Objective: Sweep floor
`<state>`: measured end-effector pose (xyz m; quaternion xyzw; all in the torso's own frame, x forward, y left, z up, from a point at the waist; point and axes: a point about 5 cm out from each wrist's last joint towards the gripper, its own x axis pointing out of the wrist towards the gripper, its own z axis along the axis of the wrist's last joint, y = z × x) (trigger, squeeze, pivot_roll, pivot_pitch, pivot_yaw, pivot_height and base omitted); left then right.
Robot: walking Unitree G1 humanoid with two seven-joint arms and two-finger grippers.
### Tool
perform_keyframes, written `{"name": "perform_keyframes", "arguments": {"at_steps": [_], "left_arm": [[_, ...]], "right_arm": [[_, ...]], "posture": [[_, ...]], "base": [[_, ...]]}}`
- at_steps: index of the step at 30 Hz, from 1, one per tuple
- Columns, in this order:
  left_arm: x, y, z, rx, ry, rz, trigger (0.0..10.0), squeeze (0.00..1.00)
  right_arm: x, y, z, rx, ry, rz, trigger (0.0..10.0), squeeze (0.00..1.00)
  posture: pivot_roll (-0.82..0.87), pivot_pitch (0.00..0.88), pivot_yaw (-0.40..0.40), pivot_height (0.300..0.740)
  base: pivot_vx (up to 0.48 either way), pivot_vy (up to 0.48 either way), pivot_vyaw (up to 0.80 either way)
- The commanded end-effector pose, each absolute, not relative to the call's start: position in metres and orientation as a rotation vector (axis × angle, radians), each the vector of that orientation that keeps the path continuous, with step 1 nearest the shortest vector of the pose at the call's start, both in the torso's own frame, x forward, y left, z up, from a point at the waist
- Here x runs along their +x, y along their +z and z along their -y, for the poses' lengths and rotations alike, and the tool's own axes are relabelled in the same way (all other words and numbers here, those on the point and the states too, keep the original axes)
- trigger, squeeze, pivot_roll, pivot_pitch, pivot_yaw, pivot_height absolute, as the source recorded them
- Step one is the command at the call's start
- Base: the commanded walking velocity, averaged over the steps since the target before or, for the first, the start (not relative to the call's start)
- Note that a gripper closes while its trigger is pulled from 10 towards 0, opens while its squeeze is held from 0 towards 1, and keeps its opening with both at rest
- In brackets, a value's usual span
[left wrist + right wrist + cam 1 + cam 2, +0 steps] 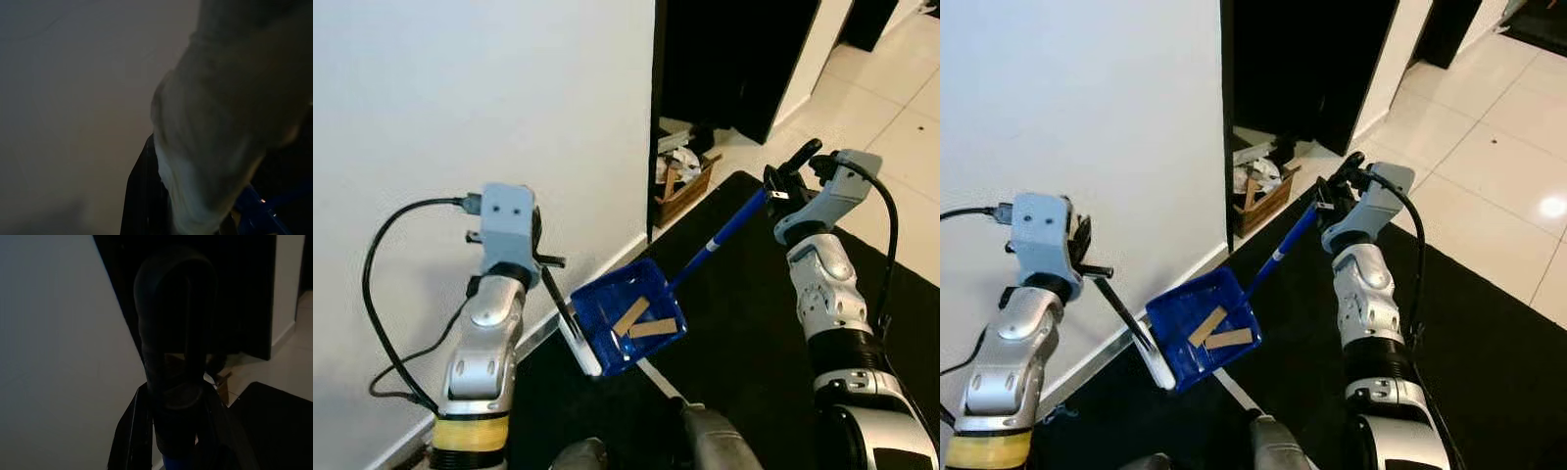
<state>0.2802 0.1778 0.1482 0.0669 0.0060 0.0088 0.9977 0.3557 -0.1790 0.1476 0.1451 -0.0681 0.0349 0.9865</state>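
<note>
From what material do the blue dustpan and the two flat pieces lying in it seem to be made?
The blue dustpan looks like moulded plastic: uniform saturated colour, slight sheen, ribbed floor. The two flat pieces look like cardboard or thin wood: matte tan, straight-cut edges; which one is unclear. The right pincer holds the pan's handle.

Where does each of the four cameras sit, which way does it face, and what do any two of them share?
Left eye view: head, looking down at the blue dustpan; both arms show.
Right eye view: head, same scene; right end effector grips the dustpan handle.
Left wrist view: left arm, facing the white wall, blurred.
Right wrist view: right arm, along its dark finger toward the wall.
Both eye views share the dustpan holding two tan strips.
</note>
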Motion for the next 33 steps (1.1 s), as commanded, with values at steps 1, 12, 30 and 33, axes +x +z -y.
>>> {"name": "perform_keyframes", "arguments": {"at_steps": [1, 12, 30, 33], "left_arm": [[0.279, 0.160, -0.170, 0.087, 0.004, 0.057, 10.0, 0.00], [0.278, 0.153, -0.162, 0.072, -0.020, 0.028, 10.0, 0.00], [0.283, 0.153, -0.156, 0.106, -0.032, 0.035, 10.0, 0.00], [0.283, 0.153, -0.155, 0.106, -0.048, 0.035, 10.0, 0.00]], "right_arm": [[0.355, 0.145, 0.174, 0.327, 0.083, 0.138, 10.0, 0.00], [0.353, 0.143, 0.161, 0.328, 0.136, 0.134, 10.0, 0.00], [0.353, 0.142, 0.156, 0.326, 0.147, 0.127, 10.0, 0.00], [0.353, 0.142, 0.155, 0.327, 0.150, 0.126, 10.0, 0.00]], "posture": [[0.04, 0.077, -0.015, 0.740], [0.04, 0.084, -0.030, 0.740], [0.04, 0.090, -0.025, 0.740], [0.04, 0.092, -0.025, 0.740]], "base": [[0.000, 0.000, 0.00], [0.000, 0.000, 0.00], [0.000, 0.000, 0.00], [0.000, 0.000, 0.00]]}}
